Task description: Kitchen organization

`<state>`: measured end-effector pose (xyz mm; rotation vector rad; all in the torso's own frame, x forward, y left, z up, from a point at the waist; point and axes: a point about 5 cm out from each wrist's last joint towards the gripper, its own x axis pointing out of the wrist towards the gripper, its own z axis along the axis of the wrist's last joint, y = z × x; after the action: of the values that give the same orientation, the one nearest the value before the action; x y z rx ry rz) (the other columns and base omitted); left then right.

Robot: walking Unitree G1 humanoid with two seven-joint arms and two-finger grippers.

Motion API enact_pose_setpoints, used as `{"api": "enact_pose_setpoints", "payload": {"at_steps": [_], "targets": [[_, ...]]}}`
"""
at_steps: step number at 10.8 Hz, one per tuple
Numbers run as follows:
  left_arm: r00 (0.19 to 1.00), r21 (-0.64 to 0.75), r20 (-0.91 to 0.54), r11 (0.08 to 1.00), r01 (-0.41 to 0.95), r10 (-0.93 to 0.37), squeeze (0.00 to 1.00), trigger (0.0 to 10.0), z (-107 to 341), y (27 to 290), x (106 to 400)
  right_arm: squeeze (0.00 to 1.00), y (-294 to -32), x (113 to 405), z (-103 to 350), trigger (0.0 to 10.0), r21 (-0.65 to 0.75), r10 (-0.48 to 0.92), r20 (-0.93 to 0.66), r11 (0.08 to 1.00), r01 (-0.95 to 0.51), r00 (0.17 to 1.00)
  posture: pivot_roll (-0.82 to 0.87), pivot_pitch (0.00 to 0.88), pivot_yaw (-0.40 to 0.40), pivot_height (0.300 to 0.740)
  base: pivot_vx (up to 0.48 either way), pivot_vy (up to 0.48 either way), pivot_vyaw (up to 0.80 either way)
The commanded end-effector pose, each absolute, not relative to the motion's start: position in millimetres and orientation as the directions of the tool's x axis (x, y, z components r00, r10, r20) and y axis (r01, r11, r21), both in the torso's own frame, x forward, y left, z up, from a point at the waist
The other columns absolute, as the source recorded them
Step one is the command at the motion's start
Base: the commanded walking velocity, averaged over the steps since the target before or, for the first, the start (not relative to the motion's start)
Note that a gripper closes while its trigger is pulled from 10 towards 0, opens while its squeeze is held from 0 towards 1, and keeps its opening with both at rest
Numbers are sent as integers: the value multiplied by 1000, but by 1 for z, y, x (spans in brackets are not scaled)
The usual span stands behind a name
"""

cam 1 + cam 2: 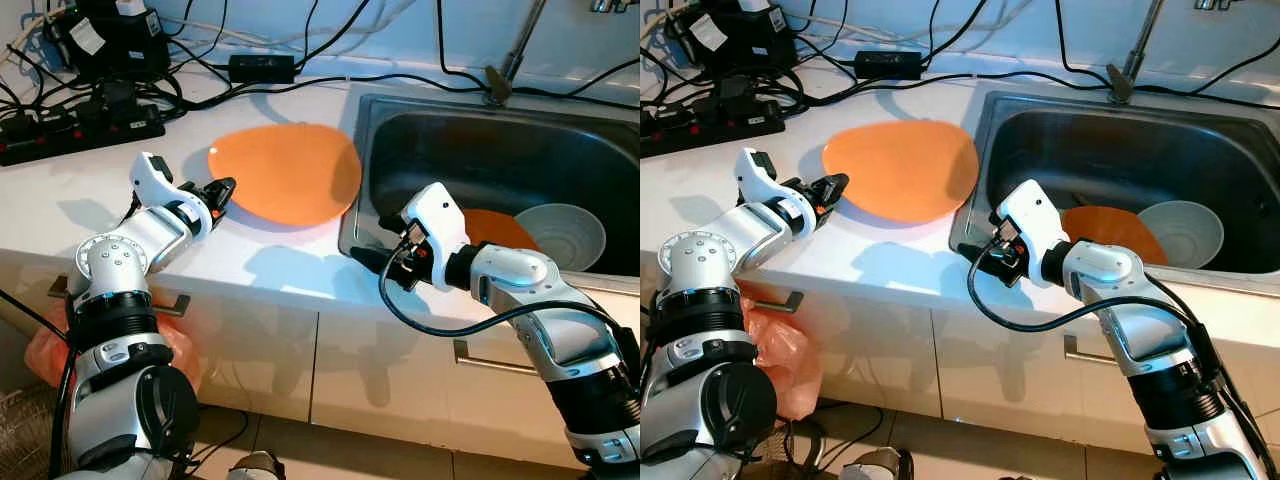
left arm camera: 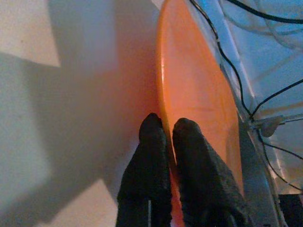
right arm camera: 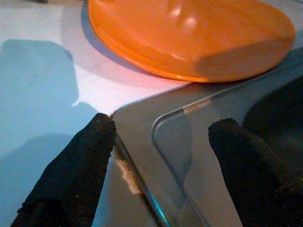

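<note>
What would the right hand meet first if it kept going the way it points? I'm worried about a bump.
Probably the orange plate on the counter: the open right hand hovers over the sink's corner rim, pointing at it.

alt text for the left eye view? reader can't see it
The left gripper pinches the near rim of an orange plate lying on the white counter beside a steel sink. The right gripper hovers open at the sink's front corner; an orange dish and a white bowl sit in the basin.

Bright overhead light; hard shadows; wrist views soft.
</note>
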<state>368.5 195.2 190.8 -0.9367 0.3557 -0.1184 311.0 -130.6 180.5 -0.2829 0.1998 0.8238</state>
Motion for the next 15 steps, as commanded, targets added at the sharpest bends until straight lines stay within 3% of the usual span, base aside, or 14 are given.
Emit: {"api": "enact_pose_setpoints", "payload": {"at_steps": [1, 3, 5, 7, 9, 15], "targets": [[918, -796, -306, 597, -101, -253, 0, 0, 177, 195, 367, 0, -131, 313, 182, 10000, -183, 690, -280, 644, -743, 667, 144, 76, 1, 740, 0, 0, 0], [928, -818, -261, 572, -66, -266, 0, 0, 179, 195, 366, 0, -132, 314, 181, 10000, -193, 684, -279, 648, -737, 674, 144, 75, 0, 740, 0, 0, 0], [930, -855, -89, 506, 112, -356, 0, 0, 200, 186, 366, 0, -132, 316, 182, 10000, -186, 678, -259, 663, -725, 687, 145, 78, 1, 740, 0, 0, 0], [890, -850, 54, 448, 279, -452, 0, 0, 215, 178, 361, 0, -138, 328, 194, 10000, -58, 629, -153, 764, -642, 762, 144, 82, 3, 740, 0, 0, 0], [857, -834, 123, 416, 362, -501, 0, 0, 221, 175, 357, 0, -145, 337, 204, 10000, 66, 579, -84, 816, -575, 811, 146, 85, 2, 740, 0, 0, 0], [859, -817, 230, 390, 425, -457, 0, 0, 234, 183, 357, 0, -162, 353, 221, 10000, 285, 422, 52, 862, -418, 905, 150, 83, 0, 740, 0, 0, 0]]}}
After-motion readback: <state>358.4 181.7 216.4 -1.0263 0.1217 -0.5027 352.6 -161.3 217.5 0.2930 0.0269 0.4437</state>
